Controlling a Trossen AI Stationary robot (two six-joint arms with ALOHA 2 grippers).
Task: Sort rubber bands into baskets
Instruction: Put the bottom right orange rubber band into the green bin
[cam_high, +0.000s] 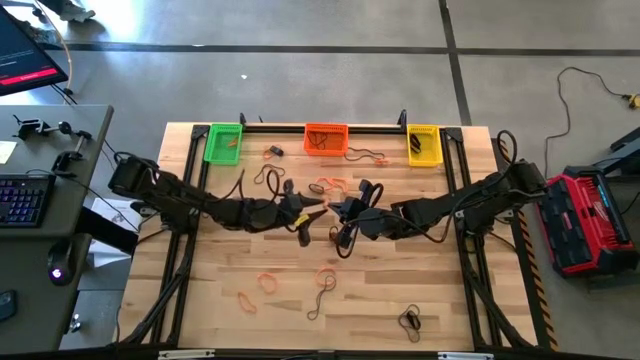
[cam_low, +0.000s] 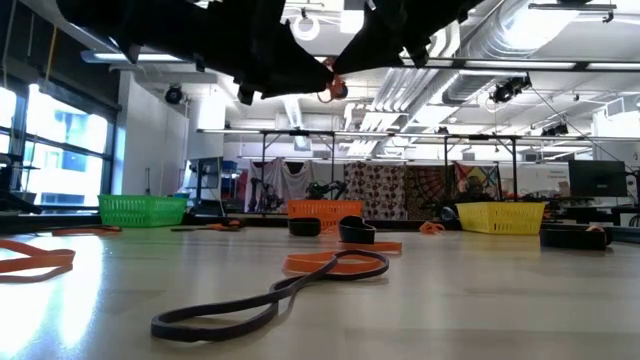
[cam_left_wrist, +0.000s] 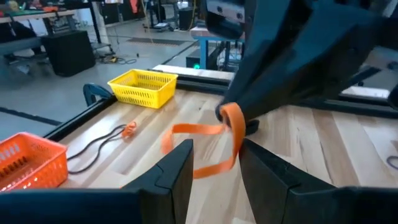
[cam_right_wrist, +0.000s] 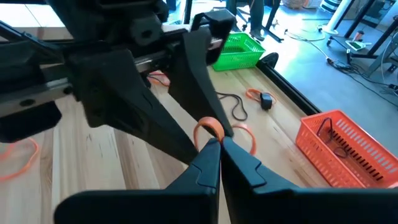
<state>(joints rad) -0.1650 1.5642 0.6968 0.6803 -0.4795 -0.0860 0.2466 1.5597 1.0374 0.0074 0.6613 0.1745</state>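
Observation:
Over the middle of the table my right gripper (cam_high: 340, 208) is shut on an orange rubber band (cam_left_wrist: 211, 134) that hangs as a loose loop. My left gripper (cam_high: 317, 206) faces it from the table's left, open. Its two fingers (cam_left_wrist: 180, 165) stand on either side of the hanging loop; whether they touch it I cannot tell. Several more rubber bands, orange, brown and black, lie flat on the table (cam_high: 268, 282). A green basket (cam_high: 223, 143), an orange basket (cam_high: 326, 139) and a yellow basket (cam_high: 424, 145) stand along the far edge. My right gripper pinches the top of the orange band's loop (cam_right_wrist: 209, 128) between its two fingertips. It comes from the table's right, slanting a little downward. The band hangs slack below the fingers, clear of the table.
A brown band (cam_low: 270, 300) and an orange band (cam_low: 325, 262) lie toward the near edge, and a black one (cam_high: 410, 320) lies at the near right. Some bands lie in the orange basket and the green basket. A dark frame rail (cam_high: 380, 128) runs behind the baskets.

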